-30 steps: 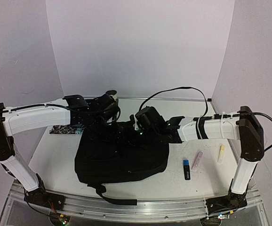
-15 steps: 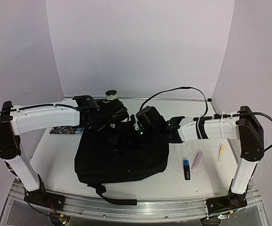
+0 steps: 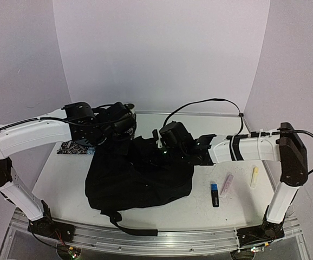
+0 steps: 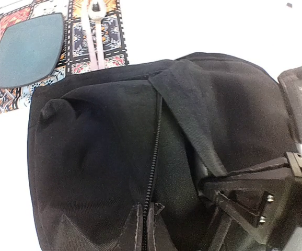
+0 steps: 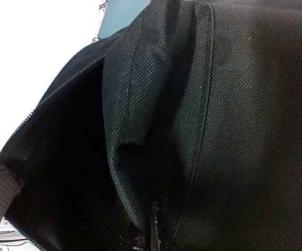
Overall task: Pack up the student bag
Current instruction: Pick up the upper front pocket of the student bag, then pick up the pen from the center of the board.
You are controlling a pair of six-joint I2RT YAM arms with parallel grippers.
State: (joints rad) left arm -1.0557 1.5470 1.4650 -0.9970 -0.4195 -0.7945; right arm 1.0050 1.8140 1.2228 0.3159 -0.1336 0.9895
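Observation:
The student bag (image 3: pixel 140 176) is a floppy black backpack lying mid-table, its straps toward the near edge. My left gripper (image 3: pixel 123 129) is shut on the bag's far left top edge. In the left wrist view it (image 4: pixel 144 227) pinches a flap of fabric to the right of the zipper. My right gripper (image 3: pixel 165 147) is shut on the bag's top fabric a little to the right. In the right wrist view it (image 5: pixel 153 232) holds a fold of the fabric (image 5: pixel 234 104) beside the dark open mouth (image 5: pixel 62 172). The bag's top stands pulled up between the two grippers.
A patterned mat (image 3: pixel 72 147) lies left of the bag, carrying a dark teal plate (image 4: pixel 28 49) and a spoon (image 4: pixel 94 31). Right of the bag lie a blue-and-black marker (image 3: pixel 215 194), a pink stick (image 3: pixel 227 184) and a yellow stick (image 3: pixel 254 177). A black cable (image 3: pixel 205 103) arcs over the right arm.
My left gripper has closed on the bag's top edge and drawn back to the left, raising the fabric. The right gripper has stayed shut on the bag.

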